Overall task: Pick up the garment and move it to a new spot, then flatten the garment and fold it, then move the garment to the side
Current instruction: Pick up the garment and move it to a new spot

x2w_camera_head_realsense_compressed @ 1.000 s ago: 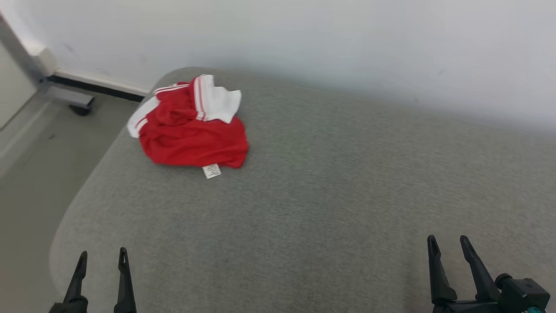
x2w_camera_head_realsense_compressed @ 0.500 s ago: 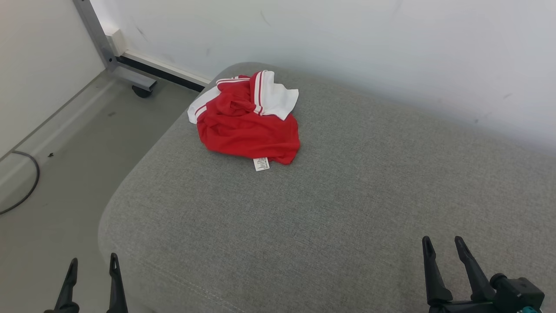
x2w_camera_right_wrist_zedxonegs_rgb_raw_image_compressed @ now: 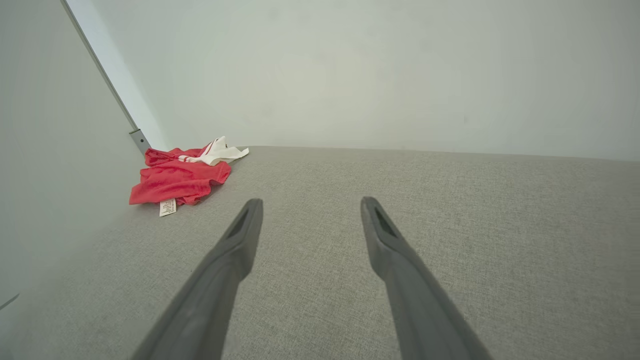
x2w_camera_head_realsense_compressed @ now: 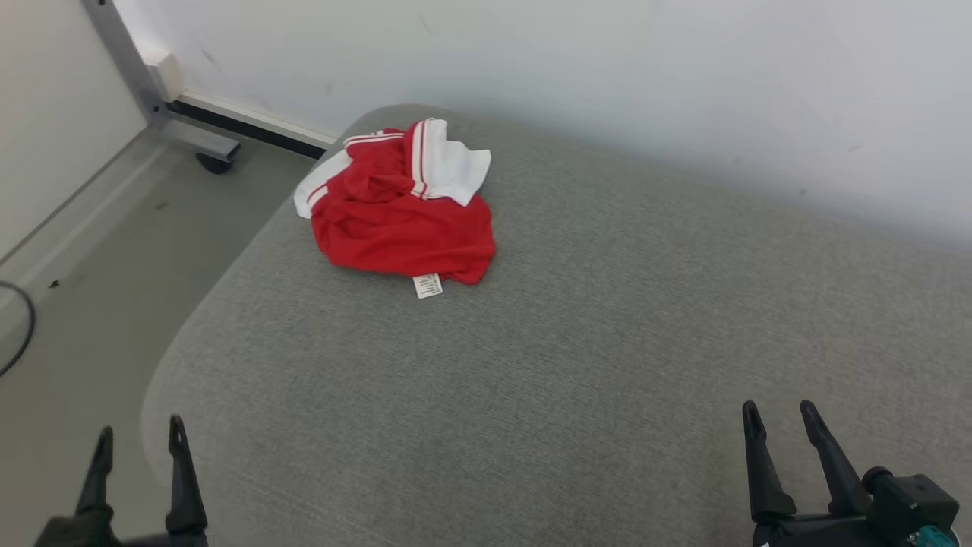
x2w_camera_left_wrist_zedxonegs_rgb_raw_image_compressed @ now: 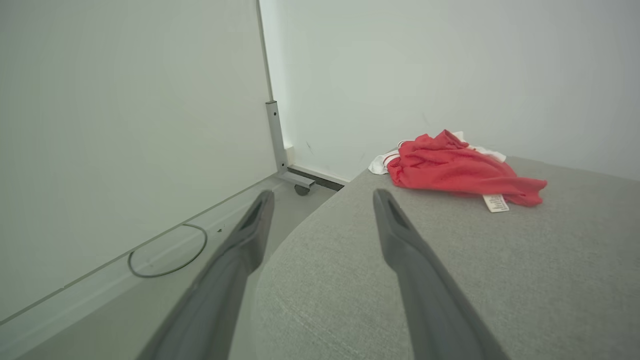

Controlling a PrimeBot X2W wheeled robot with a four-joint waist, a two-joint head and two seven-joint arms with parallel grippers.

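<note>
Red/white garment [x2w_camera_head_realsense_compressed: 395,220] lies crumpled at approx 11 o'clock on the grey cushion [x2w_camera_head_realsense_compressed: 577,365]; its shape is unreadable, label [x2w_camera_head_realsense_compressed: 427,286] print too small. L gripper [x2w_camera_head_realsense_compressed: 141,425] at 7, R gripper [x2w_camera_head_realsense_compressed: 778,406] at 5: both wide, empty, bases cut off.

Crumpled garment [x2w_camera_head_realsense_compressed: 395,220], its outline hidden in its own folds; print on its label [x2w_camera_head_realsense_compressed: 427,286] too small to read. Floor cable [x2w_camera_head_realsense_compressed: 23,327] cut off by the head view's left edge; left end effector [x2w_camera_head_realsense_compressed: 140,425] and right end effector [x2w_camera_head_realsense_compressed: 778,406] cut off at its bottom edge.
</note>
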